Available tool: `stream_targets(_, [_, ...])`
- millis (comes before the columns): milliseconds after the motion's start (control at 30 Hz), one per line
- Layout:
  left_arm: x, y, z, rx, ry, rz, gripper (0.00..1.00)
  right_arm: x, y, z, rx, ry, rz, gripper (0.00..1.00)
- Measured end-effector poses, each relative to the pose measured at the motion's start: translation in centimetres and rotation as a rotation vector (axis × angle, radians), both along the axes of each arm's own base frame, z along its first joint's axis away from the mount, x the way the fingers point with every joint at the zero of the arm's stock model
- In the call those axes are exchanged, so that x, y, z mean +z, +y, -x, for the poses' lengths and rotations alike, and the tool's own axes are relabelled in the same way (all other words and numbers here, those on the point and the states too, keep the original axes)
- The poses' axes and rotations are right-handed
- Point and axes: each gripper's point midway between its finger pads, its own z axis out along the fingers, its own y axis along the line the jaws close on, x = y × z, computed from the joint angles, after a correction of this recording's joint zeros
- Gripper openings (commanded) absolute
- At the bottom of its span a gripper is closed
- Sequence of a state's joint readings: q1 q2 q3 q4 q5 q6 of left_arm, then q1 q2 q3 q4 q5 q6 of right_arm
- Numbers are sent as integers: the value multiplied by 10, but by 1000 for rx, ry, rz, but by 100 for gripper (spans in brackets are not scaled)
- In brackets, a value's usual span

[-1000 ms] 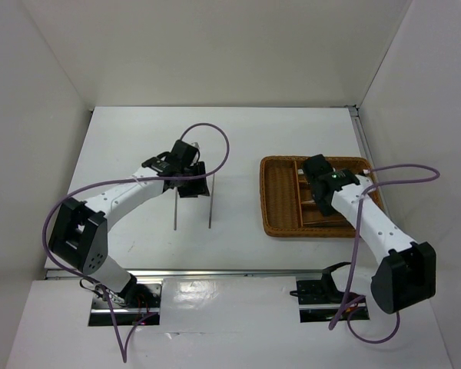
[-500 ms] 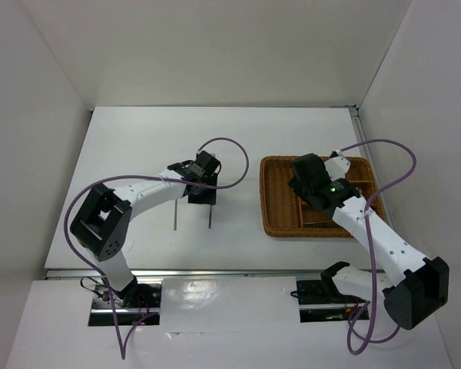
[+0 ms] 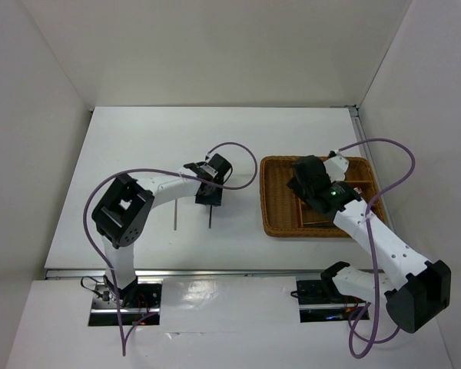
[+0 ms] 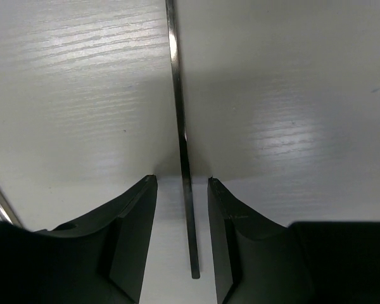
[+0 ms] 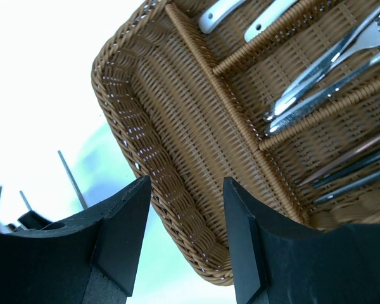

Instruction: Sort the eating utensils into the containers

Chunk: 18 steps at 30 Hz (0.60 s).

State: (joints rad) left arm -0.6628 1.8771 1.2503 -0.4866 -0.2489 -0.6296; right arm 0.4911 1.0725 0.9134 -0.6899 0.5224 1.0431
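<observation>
No legible text, label, brand mark, number or sign in any of the three views. Surfaces checked: rectangular brown woven wicker tray (image 5: 134,147), plain weave only; white wood-grain table (image 4: 291,76), bare grain only. Markings on the arm housings in the overhead view, if any, are too small to read.

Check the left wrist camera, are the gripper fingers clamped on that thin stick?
No, the thin stick lies on the table between the left gripper's fingers, with a visible gap on each side.
</observation>
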Motion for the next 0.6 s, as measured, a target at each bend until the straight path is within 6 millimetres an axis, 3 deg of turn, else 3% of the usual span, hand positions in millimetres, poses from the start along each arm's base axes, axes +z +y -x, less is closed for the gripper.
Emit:
stream_targets(233, [-7,-4,-8,4,3,-12,41,4,4,-6,37,-31,8,57])
stream_targets(433, [-7,-10,-15,5,-4,-5,24,8,7,-10,76,-53,29,57])
stream_targets(600, [-7,-15,-19,7,-5,4,21,7,20,-13,195,-79,37,57])
